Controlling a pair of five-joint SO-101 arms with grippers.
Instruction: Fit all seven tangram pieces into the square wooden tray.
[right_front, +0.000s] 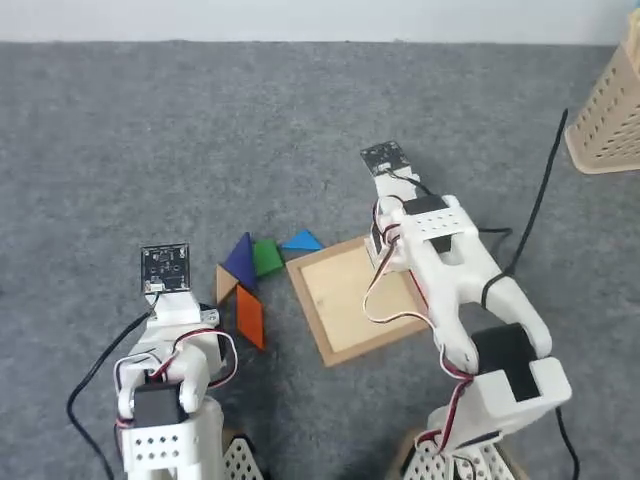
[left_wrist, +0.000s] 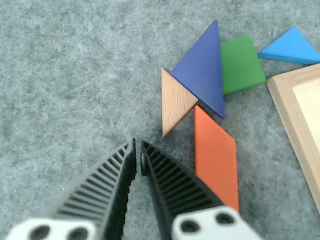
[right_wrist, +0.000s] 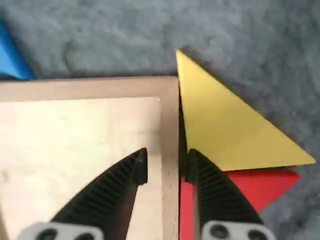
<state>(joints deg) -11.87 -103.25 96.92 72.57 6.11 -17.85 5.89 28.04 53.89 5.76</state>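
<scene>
Straddling the tray (right_wrist: 170, 100) rim, my right gripper (right_wrist: 167, 157) sits slightly parted (yellow triangle (right_wrist: 225, 125) just outside). My left gripper (left_wrist: 137, 145) hovers nearly closed, empty, beside the orange parallelogram (left_wrist: 215, 155).

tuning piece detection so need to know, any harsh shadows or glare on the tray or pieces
High view: soft even light, no glare on the tray, only faint shadows. Left wrist view: thin shadows edging the orange piece and wooden triangle. Right wrist view: dark shadow strip between tray rim and yellow triangle.
</scene>
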